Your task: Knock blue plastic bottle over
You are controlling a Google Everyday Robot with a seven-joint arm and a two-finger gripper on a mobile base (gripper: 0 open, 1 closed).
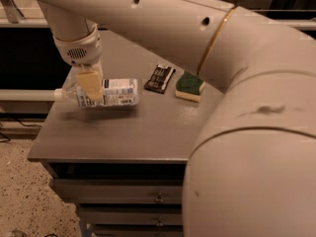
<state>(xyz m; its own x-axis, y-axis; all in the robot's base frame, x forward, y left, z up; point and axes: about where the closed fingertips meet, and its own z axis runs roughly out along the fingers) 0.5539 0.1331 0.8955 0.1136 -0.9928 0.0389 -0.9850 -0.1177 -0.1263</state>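
Note:
The blue plastic bottle (pixel 120 92) is clear with a white cap and a white-and-blue label. It lies horizontal at the left side of the grey table (pixel 148 132), cap pointing left, at or just above the surface. My gripper (pixel 91 94) reaches down from above and straddles the bottle near its neck end. One tan finger (pixel 89 84) crosses the front of the bottle; the other is hidden behind it. The gripper is opening around the bottle.
A dark snack packet (pixel 159 78) and a green-and-yellow sponge (pixel 190 86) lie on the table right of the bottle. My own arm (pixel 247 132) fills the right side and top of the view. Drawers (pixel 158 197) sit under the tabletop; speckled floor at left.

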